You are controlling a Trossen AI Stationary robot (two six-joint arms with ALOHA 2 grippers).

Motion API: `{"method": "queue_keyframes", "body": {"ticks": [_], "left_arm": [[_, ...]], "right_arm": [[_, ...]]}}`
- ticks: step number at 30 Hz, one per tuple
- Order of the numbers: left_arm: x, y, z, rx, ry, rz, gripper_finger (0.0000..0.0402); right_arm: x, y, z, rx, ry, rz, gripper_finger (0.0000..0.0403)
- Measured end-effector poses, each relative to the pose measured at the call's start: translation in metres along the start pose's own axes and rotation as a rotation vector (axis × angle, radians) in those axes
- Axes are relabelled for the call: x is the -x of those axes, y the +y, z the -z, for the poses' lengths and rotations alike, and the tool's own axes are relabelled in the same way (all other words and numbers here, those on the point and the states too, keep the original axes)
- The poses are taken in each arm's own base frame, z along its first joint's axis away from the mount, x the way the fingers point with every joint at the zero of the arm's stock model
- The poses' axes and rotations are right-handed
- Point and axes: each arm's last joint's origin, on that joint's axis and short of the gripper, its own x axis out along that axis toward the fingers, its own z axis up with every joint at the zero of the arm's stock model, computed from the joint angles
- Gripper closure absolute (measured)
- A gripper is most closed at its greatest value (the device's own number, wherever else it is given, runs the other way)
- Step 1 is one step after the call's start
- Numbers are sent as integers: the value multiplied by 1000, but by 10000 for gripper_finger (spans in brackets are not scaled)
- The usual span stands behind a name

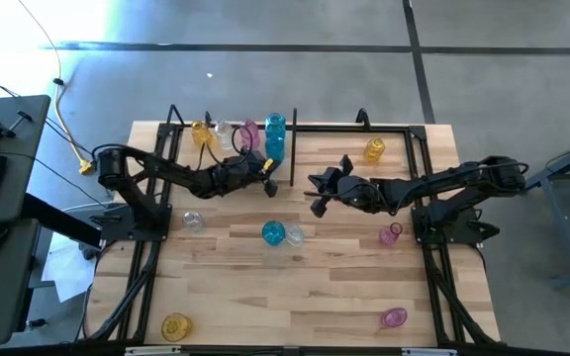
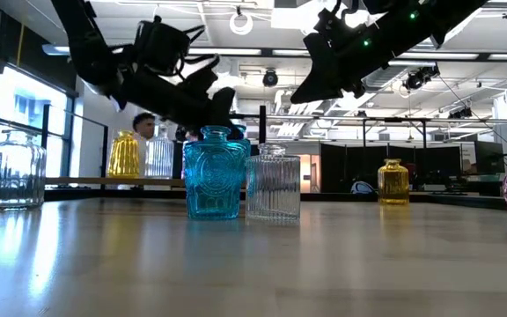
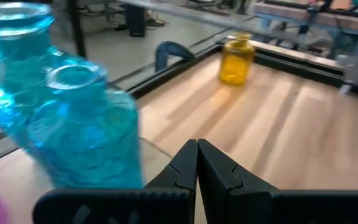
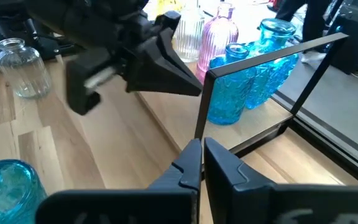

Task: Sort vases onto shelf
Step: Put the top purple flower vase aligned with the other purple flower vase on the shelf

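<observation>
Now we see both arms up over the back half of the wooden table [image 1: 325,287]. Our left gripper [image 1: 269,184] has its fingers pressed together and holds nothing; it sits just in front of the two blue vases [image 1: 274,136] at the back edge. Our right gripper [image 1: 317,192] is pinched closed too, with nothing in it, just beside the upright rod of the black shelf frame [image 1: 295,148]. Left of that rod stand a yellow vase [image 1: 201,131], a clear one [image 1: 225,132], a pink vase [image 1: 249,133] and the blue ones. Right of it stands one yellow vase [image 1: 374,150]. On the open table we see a blue jar [image 1: 273,232] touching a clear ribbed jar [image 1: 293,235], another clear jar [image 1: 193,221], two pink vases [image 1: 391,234] and a yellow one [image 1: 175,325] near the front
</observation>
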Motion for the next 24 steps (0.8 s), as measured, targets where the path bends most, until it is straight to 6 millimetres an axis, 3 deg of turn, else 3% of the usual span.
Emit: {"method": "queue_keyframes", "body": {"ticks": [5,14,20,24], "left_arm": [[16,-12,-3,-9,23,107,401],[66,-17,18,28,-69,315,401],[91,-29,23,-44,-91,478,401],[103,-38,25,-79,-101,542,401]], "right_arm": [[1,2,1,5,2,-14,403],[12,20,3,4,-8,-84,403],[18,36,4,-8,-21,-222,400],[18,51,12,-9,-22,-280,377]]}}
